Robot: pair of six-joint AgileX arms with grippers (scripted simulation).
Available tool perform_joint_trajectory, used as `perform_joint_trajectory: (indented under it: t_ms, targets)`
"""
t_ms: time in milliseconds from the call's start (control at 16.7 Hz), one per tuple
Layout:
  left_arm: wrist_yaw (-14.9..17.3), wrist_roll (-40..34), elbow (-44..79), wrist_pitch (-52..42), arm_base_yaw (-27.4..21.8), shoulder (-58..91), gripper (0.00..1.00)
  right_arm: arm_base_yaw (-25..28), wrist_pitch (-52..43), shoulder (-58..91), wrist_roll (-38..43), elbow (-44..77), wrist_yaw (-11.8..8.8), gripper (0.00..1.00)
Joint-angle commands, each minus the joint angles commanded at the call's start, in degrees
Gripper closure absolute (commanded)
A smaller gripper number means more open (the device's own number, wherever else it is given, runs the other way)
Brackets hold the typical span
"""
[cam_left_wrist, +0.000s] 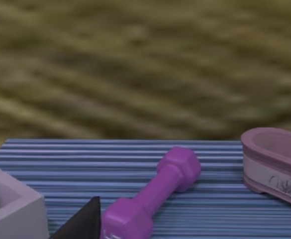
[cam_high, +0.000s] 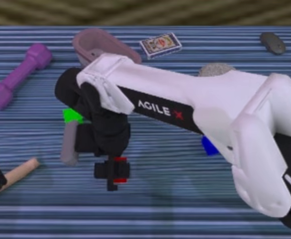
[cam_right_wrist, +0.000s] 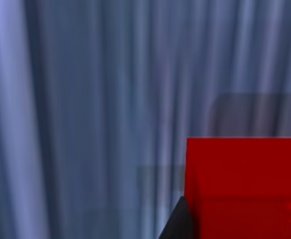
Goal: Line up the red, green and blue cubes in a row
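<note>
Between fingers of right tool, clamped: red cube; green cube beside arm, blue cube well apart

red cube close up, dark fingertip beside it, blue striped table

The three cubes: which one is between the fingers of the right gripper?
The red cube. It sits inside the right gripper, while the green cube and the blue cube lie on the table, each partly hidden under the arm.
</note>
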Motion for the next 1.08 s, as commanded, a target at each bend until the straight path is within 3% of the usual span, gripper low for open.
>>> perform_joint_trajectory:
  t_ms: [240,300,840,1080]
  targets:
    - [0.0,0.0,0.0,0.0,0.0,0.0,0.0,0.0,0.0,0.0,0.0,0.0,0.0,0.02]
    - [0.0,0.0,0.0,0.0,0.0,0.0,0.0,0.0,0.0,0.0,0.0,0.0,0.0,0.0]
    - [0.0,0.0,0.0,0.0,0.0,0.0,0.0,-0.07,-0.2,0.05,-0.02,0.21,-0.01,0.0]
    - [0.0,0.0,0.0,0.0,0.0,0.0,0.0,-0.01,-6.66,0.45,0.08,6.87,-0.04,0.0]
